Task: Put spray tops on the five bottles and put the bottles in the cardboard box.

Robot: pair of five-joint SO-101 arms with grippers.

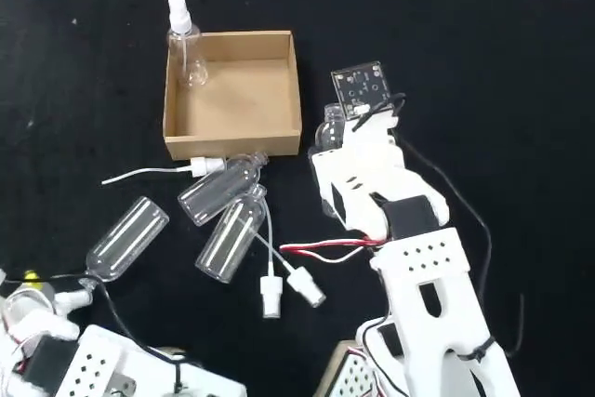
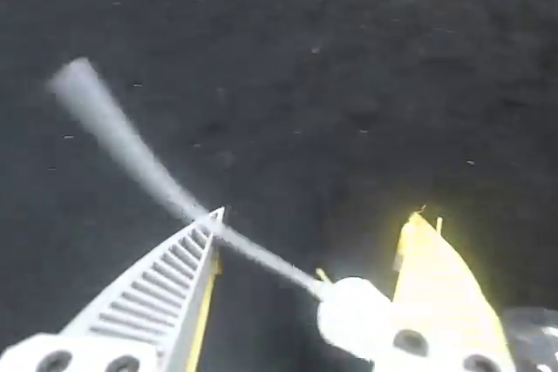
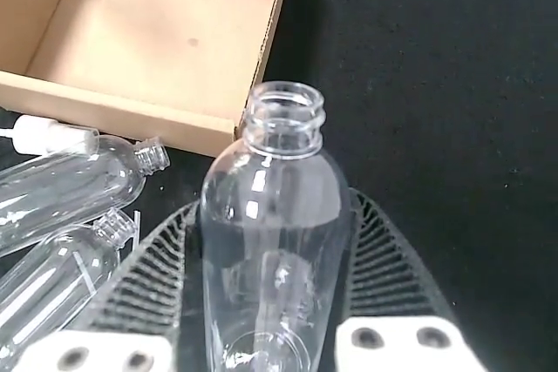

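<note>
Bottles: one capped bottle stands in the cardboard box, and three open bottles lie on the table. Right gripper is closed on the fifth bottle, which has no top. Left gripper is wide open around a loose spray top. Most of the work remains, I think.

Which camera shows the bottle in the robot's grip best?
The right wrist view: the capless bottle stands upright, close up, in the right gripper. The high view catches just its neck behind the arm. The left wrist view looks at a spray top.
</note>
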